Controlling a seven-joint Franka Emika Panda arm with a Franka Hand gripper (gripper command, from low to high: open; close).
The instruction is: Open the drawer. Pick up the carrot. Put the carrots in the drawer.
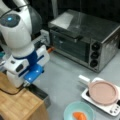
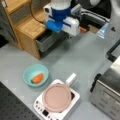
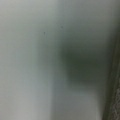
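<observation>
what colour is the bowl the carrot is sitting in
Teal, a light blue-green. The bowl shows best in a front view.

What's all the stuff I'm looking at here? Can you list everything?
drawer: one, dark grey, pulled partly out under the wooden top.
wooden cabinet: one, light wood, a front view's upper left.
carrot: one, orange, lying in the bowl.
bowl: one, teal, on the grey table.
toaster oven: one, silver, three black knobs.
hot plate: one, white, under the pan.
pan: one, pink, white handle.
robot arm: one, white and blue.
end effector: one, by the drawer; its fingers are hidden.
</observation>
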